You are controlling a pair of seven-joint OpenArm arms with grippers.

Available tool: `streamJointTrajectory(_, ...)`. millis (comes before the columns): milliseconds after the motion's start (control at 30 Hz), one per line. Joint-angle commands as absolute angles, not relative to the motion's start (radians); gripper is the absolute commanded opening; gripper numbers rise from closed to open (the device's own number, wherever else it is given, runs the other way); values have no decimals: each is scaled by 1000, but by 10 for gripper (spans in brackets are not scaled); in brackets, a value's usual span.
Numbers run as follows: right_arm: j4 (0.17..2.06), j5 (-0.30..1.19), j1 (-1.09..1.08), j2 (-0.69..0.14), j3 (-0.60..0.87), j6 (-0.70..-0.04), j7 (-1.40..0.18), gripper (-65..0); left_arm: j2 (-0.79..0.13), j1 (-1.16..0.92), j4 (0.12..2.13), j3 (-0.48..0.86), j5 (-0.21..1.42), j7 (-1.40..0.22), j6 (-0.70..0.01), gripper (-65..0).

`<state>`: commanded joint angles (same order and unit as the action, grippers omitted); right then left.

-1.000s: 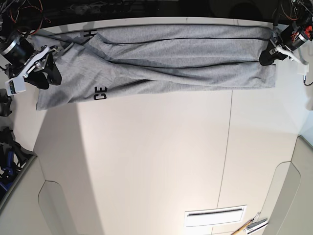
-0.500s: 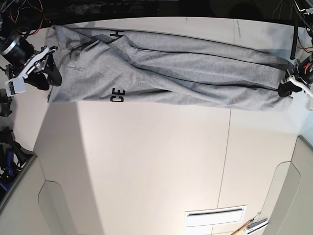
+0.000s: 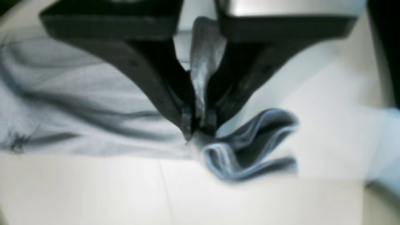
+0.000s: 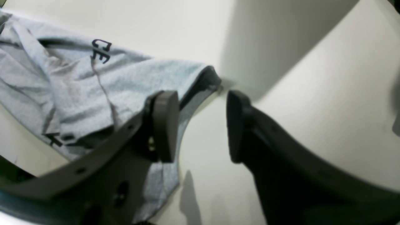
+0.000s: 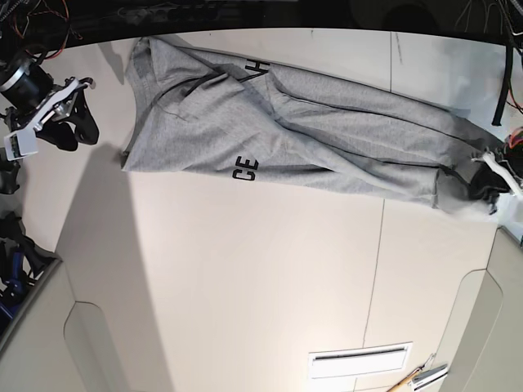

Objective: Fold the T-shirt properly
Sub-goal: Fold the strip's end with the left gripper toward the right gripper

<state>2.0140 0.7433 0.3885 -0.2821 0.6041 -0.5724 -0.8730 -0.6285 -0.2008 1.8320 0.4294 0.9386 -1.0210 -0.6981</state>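
Observation:
The light grey T-shirt (image 5: pixel 327 131) lies bunched in a long band across the far part of the white table (image 5: pixel 245 269), with black letters "CE" (image 5: pixel 246 169) near its front edge. My left gripper (image 5: pixel 488 186) at the right edge is shut on a pinched fold of the shirt's end; the left wrist view shows the jaws (image 3: pixel 198 125) closed on grey cloth (image 3: pixel 250 147). My right gripper (image 5: pixel 76 129) at the far left is open and empty, apart from the shirt. In the right wrist view its open fingers (image 4: pixel 200 125) sit just beside the shirt's corner (image 4: pixel 200 78).
Cables and arm bases stand along the back left (image 5: pixel 33 33). A black cable (image 5: pixel 496 82) hangs at the back right. A white slotted plate (image 5: pixel 359 360) and small tools (image 5: pixel 421 377) lie at the front right. Raised panels flank the table's front corners.
My left gripper has pulled the shirt to the base view's right and toward the front. The shirt's other end has slid away from my right gripper, which stayed in place.

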Motion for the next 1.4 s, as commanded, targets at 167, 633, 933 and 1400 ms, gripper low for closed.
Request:
streamJointTrajectory(167, 2014, 744, 389, -282, 605, -572, -873, -400, -604, -219, 1945, 183, 890, -1010, -698, -650)
streamJointTrajectory(633, 2014, 748, 389, -270, 641, -564, -884, -399, -414, -219, 1944, -22, 788, -864, -698, -289)
streamJointTrajectory(933, 1994, 804, 409, -171, 770, -561, -935, -284, -394, -219, 1944, -85, 886, -865, -698, -285)
streamJointTrajectory(1400, 1619, 935, 421, -168, 666, -607, -920, -285, -379, -219, 1944, -85, 886, -876, -698, -285)
